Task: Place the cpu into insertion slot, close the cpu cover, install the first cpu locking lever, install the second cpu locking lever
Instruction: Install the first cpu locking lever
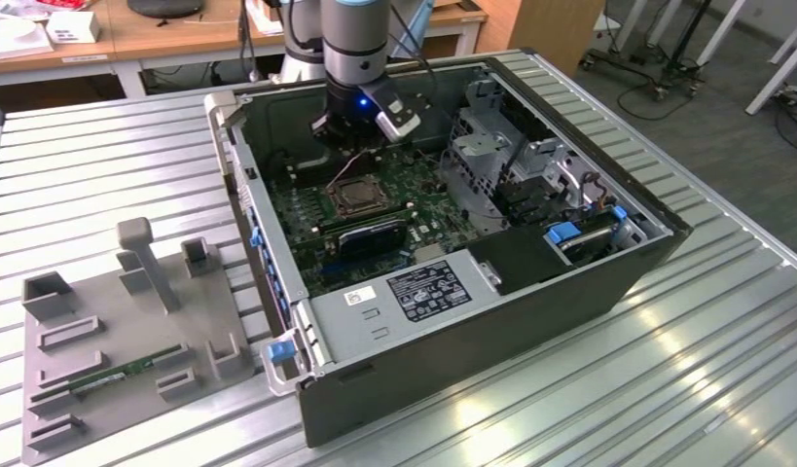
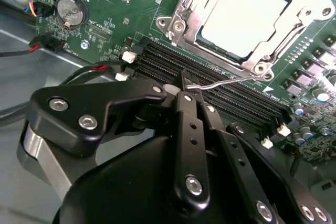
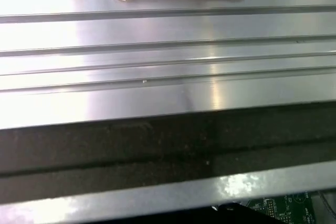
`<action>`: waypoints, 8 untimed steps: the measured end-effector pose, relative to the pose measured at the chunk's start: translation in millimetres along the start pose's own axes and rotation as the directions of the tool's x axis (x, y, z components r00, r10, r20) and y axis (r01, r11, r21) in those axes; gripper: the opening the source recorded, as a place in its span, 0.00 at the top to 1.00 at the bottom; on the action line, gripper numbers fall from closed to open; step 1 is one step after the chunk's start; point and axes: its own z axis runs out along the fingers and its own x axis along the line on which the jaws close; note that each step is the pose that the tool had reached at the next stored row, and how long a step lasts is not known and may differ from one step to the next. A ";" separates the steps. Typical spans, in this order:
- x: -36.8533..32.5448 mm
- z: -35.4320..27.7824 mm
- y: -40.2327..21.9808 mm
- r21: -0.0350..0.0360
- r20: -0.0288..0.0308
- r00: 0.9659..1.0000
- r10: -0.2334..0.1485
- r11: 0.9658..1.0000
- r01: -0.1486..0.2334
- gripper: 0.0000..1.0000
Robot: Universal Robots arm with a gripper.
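My gripper at the socket, inside the computer case.
My fingers are drawn together, tips touching the hooked end of a wire cpu locking lever. Right of it the cpu sits in its socket, with the cpu cover down around its edges.

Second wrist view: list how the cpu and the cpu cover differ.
The cpu is a solid, plain pale square; the cpu cover is an open frame with a cut-out centre. The cpu sits in the middle; the cpu cover lies around its edges. Both are silvery metal.
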 end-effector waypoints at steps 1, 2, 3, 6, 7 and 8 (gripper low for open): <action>0.7 -0.1 0.0 -0.002 0.000 1.000 0.000 1.000 0.000 0.89; 1.6 -0.2 -0.1 -0.005 0.000 1.000 0.000 1.000 0.000 0.89; 2.9 -0.4 -0.2 -0.008 -0.001 1.000 0.001 1.000 -0.001 0.89; 6.3 -0.6 -0.1 -0.028 -0.003 1.000 0.003 1.000 -0.003 0.89; 7.0 -0.7 -0.1 -0.033 -0.003 1.000 0.003 0.999 -0.003 0.89; 7.5 -0.9 -0.2 -0.038 -0.004 1.000 0.004 0.999 -0.004 0.89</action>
